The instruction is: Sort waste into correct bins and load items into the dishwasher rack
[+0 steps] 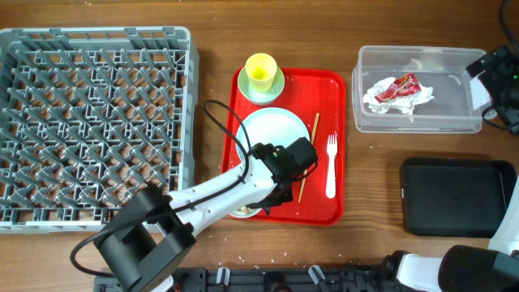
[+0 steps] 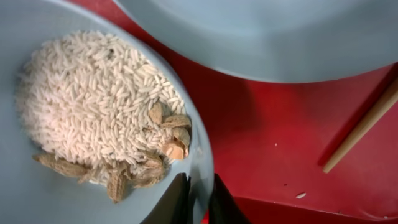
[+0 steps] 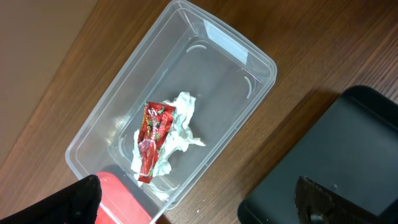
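My left claw (image 2: pixel 199 200) is nearly closed, its two fingers pinching the near rim of the light blue bowl (image 2: pixel 18 186), one inside and one outside. Just beyond my fingertips, in the bowl, lies the clump of rice scraps (image 2: pixel 93 93), with brown bits mixed in. The bowl sits on the red serving tray (image 2: pixel 267 149), just beside the light blue plate (image 2: pixel 261 37). The chopstick (image 2: pixel 360 127) lies further along, the white fork (image 1: pixel 331 162) past it, and the yellow cup (image 1: pixel 260 70) stands on the green saucer (image 1: pixel 274 88) at the tray's far end. The grey rack (image 1: pixel 93 122) stands beside the tray. My right claw (image 3: pixel 199 200) hangs wide open and empty over the clear tub (image 3: pixel 239 53), which holds the red wrapper (image 3: pixel 152 134) and its white paper. The black tray (image 3: pixel 336 155) is just beside the tub.
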You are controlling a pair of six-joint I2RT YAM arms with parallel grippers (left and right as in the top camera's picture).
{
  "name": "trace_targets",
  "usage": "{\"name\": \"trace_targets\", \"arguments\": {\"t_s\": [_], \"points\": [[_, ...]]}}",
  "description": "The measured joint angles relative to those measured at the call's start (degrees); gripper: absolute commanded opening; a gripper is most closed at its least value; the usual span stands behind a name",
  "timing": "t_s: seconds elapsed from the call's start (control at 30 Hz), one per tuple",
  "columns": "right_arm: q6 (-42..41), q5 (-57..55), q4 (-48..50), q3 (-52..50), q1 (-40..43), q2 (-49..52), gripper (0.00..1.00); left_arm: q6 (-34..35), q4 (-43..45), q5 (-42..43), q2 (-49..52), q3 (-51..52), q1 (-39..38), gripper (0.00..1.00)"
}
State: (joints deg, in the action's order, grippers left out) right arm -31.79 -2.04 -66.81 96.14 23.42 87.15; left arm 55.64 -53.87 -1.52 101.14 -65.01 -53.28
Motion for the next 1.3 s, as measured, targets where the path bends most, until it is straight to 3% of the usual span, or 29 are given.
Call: {"name": "trace_targets", "arguments": {"t_s": [0.03, 0.13, 0.2, 0.23, 0.47, 0.7, 0.93, 1.13, 1.17, 1.23, 1.3], "points": [[0.0, 0.0, 0.0, 0.0, 0.0, 0.0, 1.0, 0.0, 0.1, -0.2, 0.0, 0.0, -0.1, 0.2], [0.0, 0.0, 0.0, 0.0, 0.0, 0.0, 1.0, 0.0, 0.0, -0.2, 0.0, 0.0, -0.7, 0.19], [0.0, 0.0, 0.0, 0.0, 0.0, 0.0, 1.0, 0.0, 0.0, -0.2, 0.0, 0.0, -0.7, 0.05], [0.0, 0.0, 0.0, 0.0, 0.0, 0.0, 1.0, 0.1, 0.0, -0.1, 0.0, 0.0, -0.7, 0.04], [0.0, 0.0, 0.0, 0.0, 0.0, 0.0, 1.0, -0.2, -0.7, 0.2, -0.7, -1.3, -0.7, 0.04], [0.0, 0.0, 0.0, 0.0, 0.0, 0.0, 1.0, -0.9, -0.8, 1.6, -11.6, -4.0, -0.7, 0.04], [0.0, 0.0, 0.0, 0.0, 0.0, 0.0, 1.0, -1.5, -0.5, 1.3, -11.0, -4.0, -0.7, 0.04], [0.0, 0.0, 0.0, 0.0, 0.0, 0.0, 1.0, -1.6, 2.3, 0.9, -3.3, -3.7, -0.9, 0.04], [0.0, 0.0, 0.0, 0.0, 0.0, 0.0, 1.0, -1.6, 2.7, 0.9, -2.0, -3.7, -1.0, 0.06], [0.0, 0.0, 0.0, 0.0, 0.0, 0.0, 1.0, -1.6, 2.6, 0.9, -1.4, -3.7, -1.1, 0.22], [0.0, 0.0, 0.0, 0.0, 0.0, 0.0, 1.0, -1.7, 2.4, 0.9, -1.4, -3.7, -1.1, 0.24]]}}
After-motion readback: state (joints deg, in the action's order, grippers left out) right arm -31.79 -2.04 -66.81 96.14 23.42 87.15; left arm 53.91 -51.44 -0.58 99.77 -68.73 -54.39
